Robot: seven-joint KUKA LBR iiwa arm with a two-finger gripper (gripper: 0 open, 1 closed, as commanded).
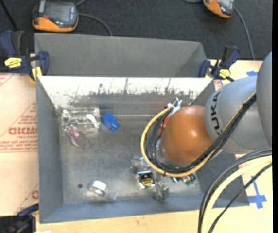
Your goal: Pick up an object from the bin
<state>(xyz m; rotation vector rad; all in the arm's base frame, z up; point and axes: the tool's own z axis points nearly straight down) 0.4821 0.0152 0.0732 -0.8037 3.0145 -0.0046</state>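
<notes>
The grey arm (236,120) stands highest. It comes in from the right, and on its wrist sits a round, smooth orange cover (185,135). Black and yellow cables (148,144) loop around the left side of this cover.

Under the cover, the gripper (153,184) is low in the bin (49,144), close to the front wall and a little right of the middle. It is a group of small metal and dark parts. I cannot tell whether it is open or closed, and I cannot see any thing held in it.

The loose thing nearest to the gripper is a small silvery piece (98,188). It lies on the floor to the left of the gripper, apart from it and near the front wall. It looks shiny and a bit crumpled, with a pale round part. Its long axis seems to run about along the front wall, but which end is which I cannot tell.

Well apart, near the back wall on the left, lies a clear plastic packet (80,120). It is wrinkled and glossy, something pinkish is at its lower left, and its long side runs along the back wall. Just beside it, to the right, is a small blue piece (110,121), blocky and matt, turned diagonally.

The bin floor is dull grey metal with scratches.
</notes>
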